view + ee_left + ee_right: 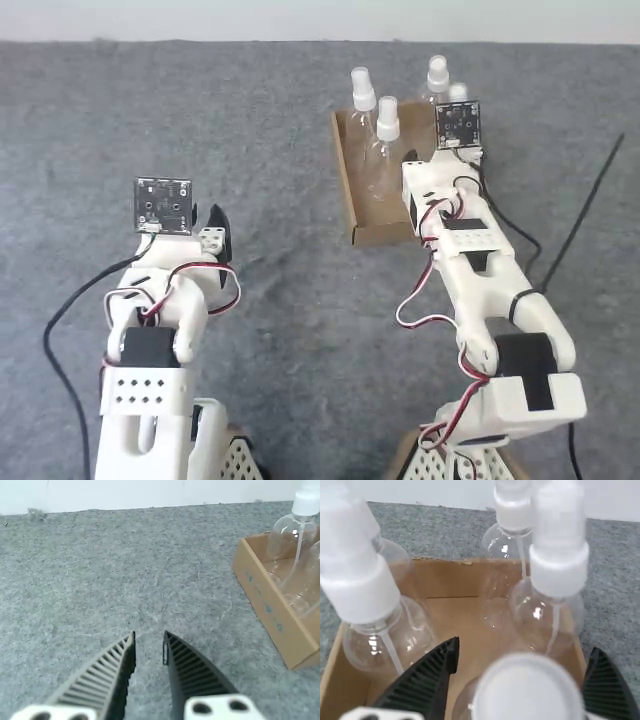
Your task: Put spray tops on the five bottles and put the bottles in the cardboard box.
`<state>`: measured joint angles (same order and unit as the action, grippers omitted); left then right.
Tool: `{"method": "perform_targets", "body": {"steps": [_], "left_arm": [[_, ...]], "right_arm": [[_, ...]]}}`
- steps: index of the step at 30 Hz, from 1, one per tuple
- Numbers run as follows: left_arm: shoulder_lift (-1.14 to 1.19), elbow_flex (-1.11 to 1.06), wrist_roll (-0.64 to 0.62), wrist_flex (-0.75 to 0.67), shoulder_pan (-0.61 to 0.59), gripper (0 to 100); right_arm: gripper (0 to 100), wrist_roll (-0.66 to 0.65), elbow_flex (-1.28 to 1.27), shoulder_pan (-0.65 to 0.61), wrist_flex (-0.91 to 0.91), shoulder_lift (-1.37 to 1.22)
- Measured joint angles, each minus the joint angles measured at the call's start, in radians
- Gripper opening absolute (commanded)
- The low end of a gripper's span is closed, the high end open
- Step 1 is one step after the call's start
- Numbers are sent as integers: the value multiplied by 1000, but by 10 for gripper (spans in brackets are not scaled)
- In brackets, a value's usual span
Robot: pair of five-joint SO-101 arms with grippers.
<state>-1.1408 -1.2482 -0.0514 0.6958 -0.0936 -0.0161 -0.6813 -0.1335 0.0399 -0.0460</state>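
The cardboard box (345,180) lies at the table's far right, with several clear round bottles standing in it, each wearing a white spray top (388,118). My right arm (470,250) stretches over the box. Its gripper (523,680) has its jaws spread wide around one capped bottle (527,692) in the box and is not touching it. Four other capped bottles (360,580) stand around it on the box floor (455,620). My left gripper (215,228) hangs over bare felt left of the box, fingers a narrow gap apart (149,635), holding nothing.
Grey felt covers the whole table (250,120). From the left wrist, the box's side wall (270,610) shows with a capped bottle (295,530) behind it. Black cables (580,230) trail off to the right of the right arm.
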Motion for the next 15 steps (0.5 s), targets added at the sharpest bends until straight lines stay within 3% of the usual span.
{"method": "perform_targets", "body": {"steps": [15], "left_arm": [[0, 0, 0, 0, 0, 80]], "right_arm": [[330, -2, 0, 14, -186, 292]]}}
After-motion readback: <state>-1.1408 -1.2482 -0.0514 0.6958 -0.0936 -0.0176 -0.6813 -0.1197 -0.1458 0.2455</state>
